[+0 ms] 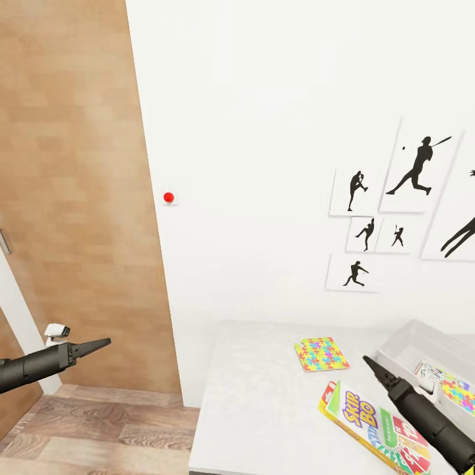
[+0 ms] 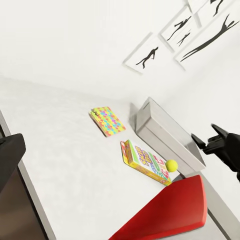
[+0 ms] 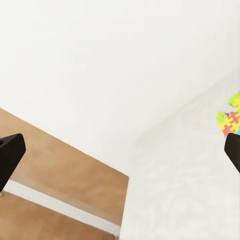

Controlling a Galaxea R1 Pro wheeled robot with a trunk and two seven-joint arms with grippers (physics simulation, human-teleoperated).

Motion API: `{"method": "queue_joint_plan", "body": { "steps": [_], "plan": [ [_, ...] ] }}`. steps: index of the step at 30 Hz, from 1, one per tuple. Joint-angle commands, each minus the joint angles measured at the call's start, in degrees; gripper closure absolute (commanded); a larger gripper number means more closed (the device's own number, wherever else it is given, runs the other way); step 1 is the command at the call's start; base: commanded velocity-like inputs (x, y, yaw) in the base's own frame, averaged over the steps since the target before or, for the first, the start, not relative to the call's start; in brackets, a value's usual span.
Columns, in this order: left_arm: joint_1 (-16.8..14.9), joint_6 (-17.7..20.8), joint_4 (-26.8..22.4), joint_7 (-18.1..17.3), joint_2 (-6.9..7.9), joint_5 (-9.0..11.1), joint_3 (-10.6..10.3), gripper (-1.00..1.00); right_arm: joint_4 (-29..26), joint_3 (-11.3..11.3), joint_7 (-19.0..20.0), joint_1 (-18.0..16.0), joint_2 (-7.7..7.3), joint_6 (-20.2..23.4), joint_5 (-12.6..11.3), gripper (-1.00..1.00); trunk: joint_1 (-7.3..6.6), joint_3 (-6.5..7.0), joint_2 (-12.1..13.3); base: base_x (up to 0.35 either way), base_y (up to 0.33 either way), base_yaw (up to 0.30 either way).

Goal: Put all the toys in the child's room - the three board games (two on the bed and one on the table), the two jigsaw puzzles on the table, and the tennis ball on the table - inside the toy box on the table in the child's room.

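At the table's [image 1: 264, 402] back lies one jigsaw puzzle [image 1: 321, 353] [image 2: 107, 121], flat and on its own. A board game [image 1: 373, 425] with big lettering lies nearer the front edge, and the tennis ball [image 2: 171, 164] rests against its near end. The grey toy box [image 1: 422, 340] [image 2: 160, 131] stands at the right; a second puzzle [image 1: 460, 390] and a printed box [image 1: 429, 373] lie inside it. My right gripper [image 1: 367, 360] hovers open over the lettered game, holding nothing. To the left of the table, my left gripper [image 1: 105, 342] hangs open and empty above the floor.
A wooden door [image 1: 72, 198] fills the left, with a red button [image 1: 169, 197] on the white wall beside it. Athlete silhouette pictures [image 1: 396, 211] hang above the table. Plank floor [image 1: 99, 429] lies left of the table. A red slab [image 2: 170, 215] crosses the left wrist view.
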Motion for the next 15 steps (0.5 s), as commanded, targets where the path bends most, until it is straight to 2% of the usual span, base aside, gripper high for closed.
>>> {"method": "queue_joint_plan", "body": {
  "steps": [1, 15],
  "plan": [
    [-0.01, 0.61, 0.01, -0.23, 0.00, -0.04, 0.01, -1.00, -0.01, 0.62, -1.10, -0.71, -0.06, 0.93, -0.29, -1.00, 0.02, -0.01, -0.03, 0.000, 0.000, 0.000],
    [-0.01, 0.61, 0.01, -0.23, 0.03, -0.04, 0.01, -1.00, 0.78, 6.47, -11.51, -7.85, -0.19, 2.64, -0.28, -1.00, 0.02, -0.01, -0.03, 0.000, 0.000, 0.000]
  ]
}}
